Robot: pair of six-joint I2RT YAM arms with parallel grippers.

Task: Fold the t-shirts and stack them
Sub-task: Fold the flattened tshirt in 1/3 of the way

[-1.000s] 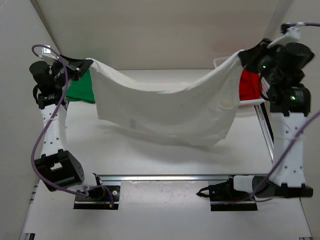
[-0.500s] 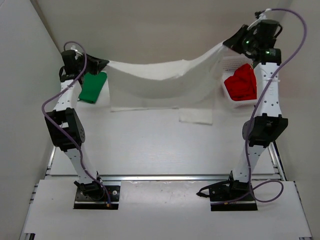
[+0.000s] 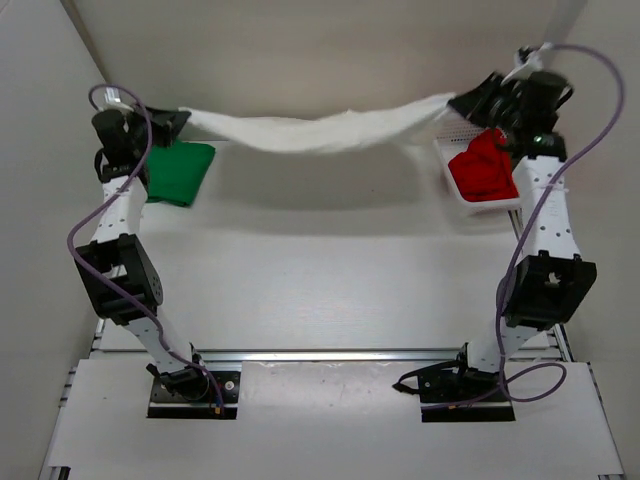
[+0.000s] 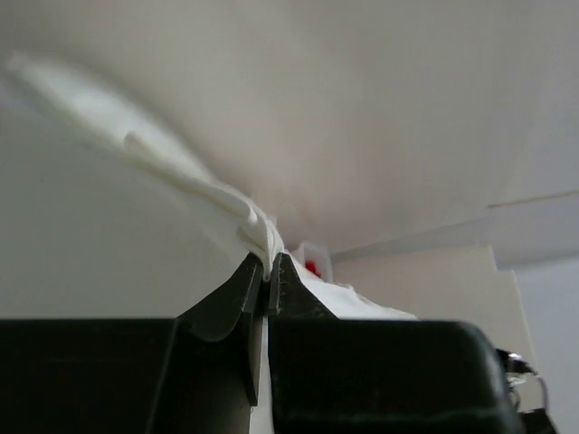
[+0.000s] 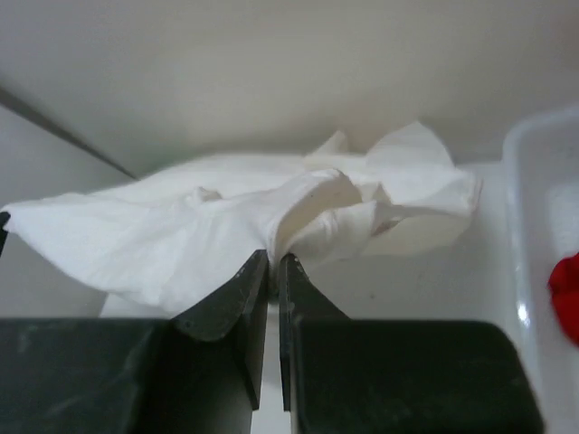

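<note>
Since half a second ago the white t-shirt (image 3: 320, 130) has gone from a broad sheet, with its lower edge trailing on the tabletop (image 3: 320, 280), to a narrow, slightly sagging band, and the left arm has swung outward. That shirt is now strung in the air across the far side of the tabletop. Its long axis runs left to right, with one end in each claw. The left claw (image 3: 178, 118) is pinched tight on the shirt's left end, and the right claw (image 3: 462, 103) is clamped on a bunched fold at its right end; both wrist views show cloth squeezed between closed fingers.

The green t-shirt (image 3: 185, 170) lies flat on the tabletop just nearside of the left claw. The red t-shirt (image 3: 485, 170) sits crumpled in the white mesh basket (image 3: 490, 205) below the right claw. Bare tabletop lies nearside of the band, between the arms, so I judge the lay-down must come toward the bases, both arms moving together.
</note>
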